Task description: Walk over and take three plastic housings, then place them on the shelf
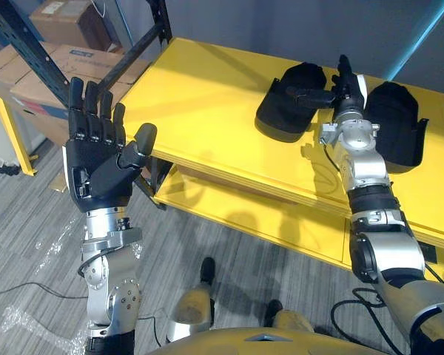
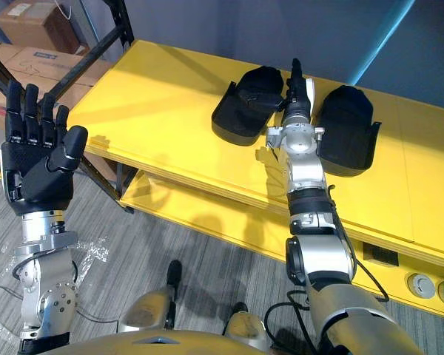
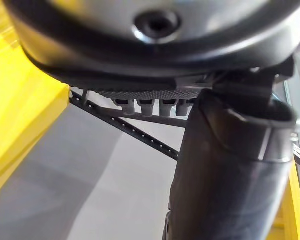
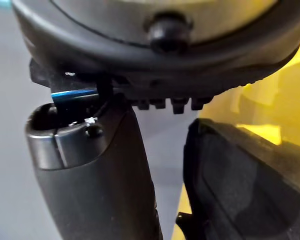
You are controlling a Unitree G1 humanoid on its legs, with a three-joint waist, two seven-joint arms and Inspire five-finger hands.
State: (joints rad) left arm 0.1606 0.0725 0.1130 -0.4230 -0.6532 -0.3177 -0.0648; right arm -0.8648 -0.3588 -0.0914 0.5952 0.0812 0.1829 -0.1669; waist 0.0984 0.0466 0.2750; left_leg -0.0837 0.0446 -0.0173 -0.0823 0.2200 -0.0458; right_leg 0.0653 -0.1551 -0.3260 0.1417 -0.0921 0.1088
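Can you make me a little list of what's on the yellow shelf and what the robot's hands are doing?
Shelf: yellow shelf, with a lower board beneath the top one
On top board: two black plastic housings, lying apart
Left housing: beside the right hand, its thumb reaching over it
Right housing: on the hand's other side
Right hand: between the housings, fingers straight, open
Left hand: raised off the shelf's left end, open, holding nothing
Behind: cardboard boxes

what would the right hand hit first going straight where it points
Likely nothing near: the right hand points along the gap between the left housing and the right housing, over bare yellow shelf toward the grey wall. Depth is unclear.
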